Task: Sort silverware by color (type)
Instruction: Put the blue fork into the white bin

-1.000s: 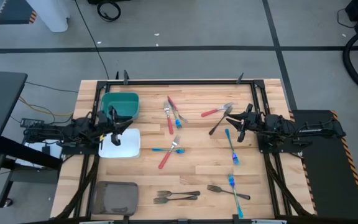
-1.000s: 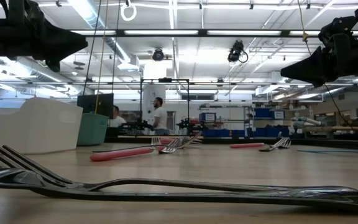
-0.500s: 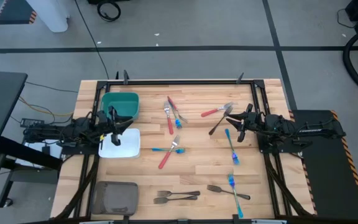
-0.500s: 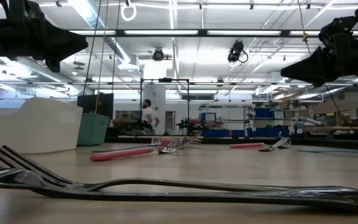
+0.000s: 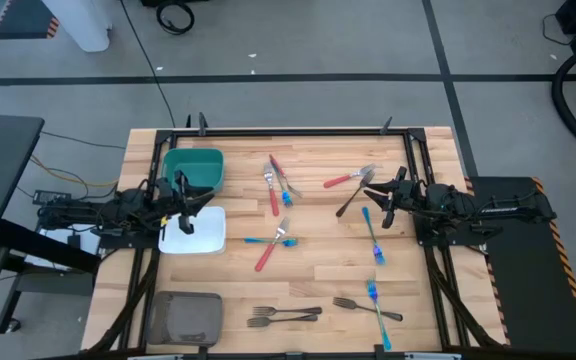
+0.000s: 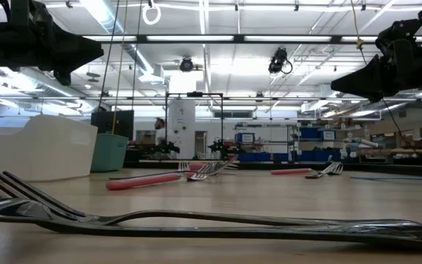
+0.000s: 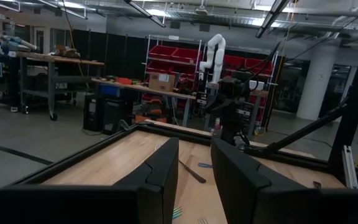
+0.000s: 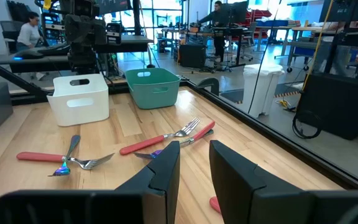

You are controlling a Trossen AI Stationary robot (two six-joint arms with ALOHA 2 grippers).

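High view gives me the clearest read: the silverware (image 5: 278,240) lies scattered loose over the middle and right of the wooden surface (image 5: 318,275), none of it yet in a bin, so I judge the sorting has not begun. A red-handled fork (image 5: 273,190) crosses other pieces near the far middle, another red-handled fork (image 5: 346,180) lies beside a dark utensil (image 5: 353,198) toward the right, blue-handled pieces (image 5: 372,236) run down the right side, and all-metal forks (image 5: 286,315) lie in the near middle. The colours are mixed in most clusters, which is why every piece will likely need its own pick. Along the left edge stand a green bin (image 5: 194,166), a white bin (image 5: 194,233) and a grey bin (image 5: 186,315), one receiver per colour by my guess. My left hand (image 5: 184,200) hangs raised between the green and white bins, fingers parted narrowly and holding nothing; my right hand (image 5: 380,204) hangs just beside the dark utensil and the top blue piece, also narrowly parted and empty. Against the earlier frames, neither arm nor any utensil has shifted; only a person in the room behind, seen in the low view, has gone from sight.
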